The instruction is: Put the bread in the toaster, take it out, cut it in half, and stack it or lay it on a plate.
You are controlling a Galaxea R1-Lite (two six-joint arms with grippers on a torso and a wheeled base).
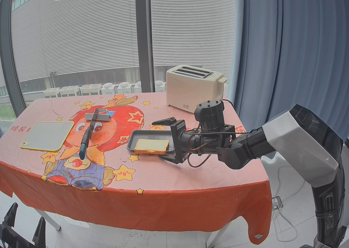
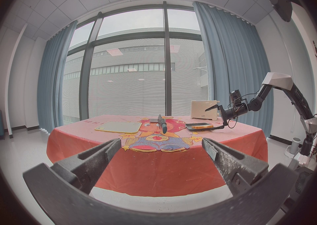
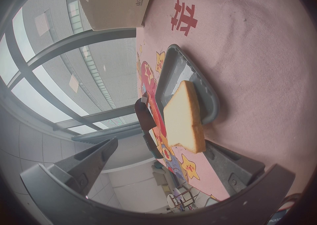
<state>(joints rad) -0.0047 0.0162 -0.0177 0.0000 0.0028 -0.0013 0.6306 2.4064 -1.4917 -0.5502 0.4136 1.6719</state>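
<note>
At centre frame we see the right claw [image 1: 158, 139] spread wide around the bread [image 1: 151, 146], ungripped, lying on the grey tray's [image 1: 145, 136] near rim on the desk [image 1: 181, 176]; the left claw [image 2: 161, 141] gapes wide, empty.

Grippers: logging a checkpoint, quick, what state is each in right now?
Left gripper: open, empty.
Right gripper: open, jaws either side of the pale square bread slice on the grey metal tray, not clamped.
</note>
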